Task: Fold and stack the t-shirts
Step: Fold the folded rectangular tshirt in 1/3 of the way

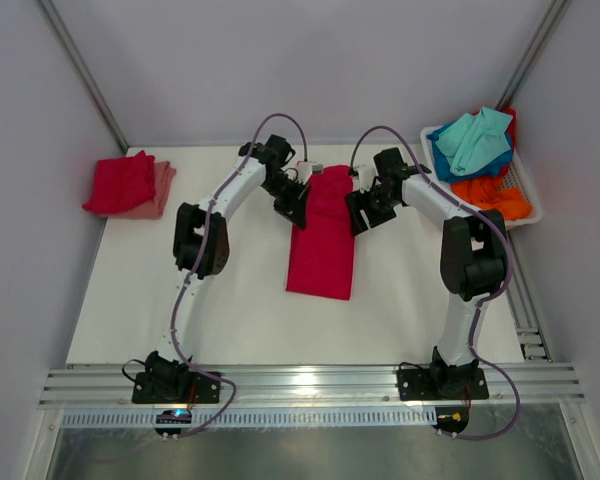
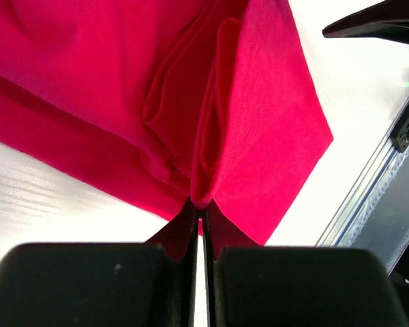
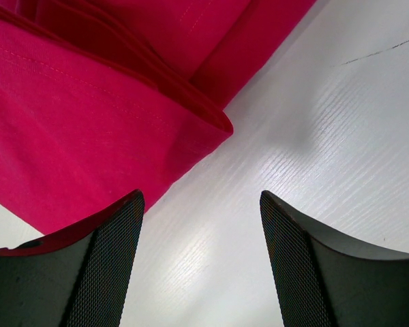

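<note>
**One fold, two wrist views**

Left wrist: left pincer point(image 2: 202, 212) pinches a fold of the long crimson cloth t-shirt point(image 2: 109, 82). Right wrist: right pincer point(image 3: 201, 204) spread beside its hem, over the white wood-grain bench point(image 3: 327, 122). Overhead: shirt central; folded crimson-and-pink t-shirt pile point(image 1: 128, 185) far left, white plastic basket point(image 1: 532, 208) far right.

White basket point(image 1: 523, 182) at table's point(image 1: 230, 320) far-right corner

No writing can be read in any view.
The crimson t-shirt point(image 1: 322, 235), the white surface point(image 1: 230, 310) and the white basket point(image 1: 525, 185) show no letter, number, brand or label clear enough to make out.
</note>
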Robot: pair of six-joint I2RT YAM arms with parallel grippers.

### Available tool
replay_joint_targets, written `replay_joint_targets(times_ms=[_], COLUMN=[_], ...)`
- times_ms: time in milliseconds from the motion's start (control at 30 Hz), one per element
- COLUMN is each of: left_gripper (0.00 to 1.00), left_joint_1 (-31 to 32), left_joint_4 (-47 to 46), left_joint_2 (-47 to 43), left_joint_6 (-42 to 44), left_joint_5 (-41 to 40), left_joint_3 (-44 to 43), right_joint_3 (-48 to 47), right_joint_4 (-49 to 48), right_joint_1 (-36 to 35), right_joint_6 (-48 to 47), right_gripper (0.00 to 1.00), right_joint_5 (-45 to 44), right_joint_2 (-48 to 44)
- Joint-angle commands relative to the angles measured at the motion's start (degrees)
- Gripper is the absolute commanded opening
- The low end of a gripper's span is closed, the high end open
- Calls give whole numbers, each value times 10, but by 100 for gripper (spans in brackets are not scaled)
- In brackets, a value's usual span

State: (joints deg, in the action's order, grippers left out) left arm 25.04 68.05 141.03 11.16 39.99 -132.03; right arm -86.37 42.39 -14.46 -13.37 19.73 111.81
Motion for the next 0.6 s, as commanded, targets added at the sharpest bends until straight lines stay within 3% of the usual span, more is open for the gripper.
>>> replay_joint_targets(times_ms=[0,567], left_gripper=[0,0], left_joint_1=[-1,-32], left_joint_4=[-3,-10], left_joint_2=[-39,-67], left_joint_6=[3,0], left_joint_5=[-3,-9], left_joint_3=[0,5], right_joint_3=[-13,-7], right_joint_4=[-14,-15], right_joint_1=[-3,-4], right_joint_6=[2,11], right_gripper=[73,73], right_joint_5=[10,15], right_joint_2=[3,2])
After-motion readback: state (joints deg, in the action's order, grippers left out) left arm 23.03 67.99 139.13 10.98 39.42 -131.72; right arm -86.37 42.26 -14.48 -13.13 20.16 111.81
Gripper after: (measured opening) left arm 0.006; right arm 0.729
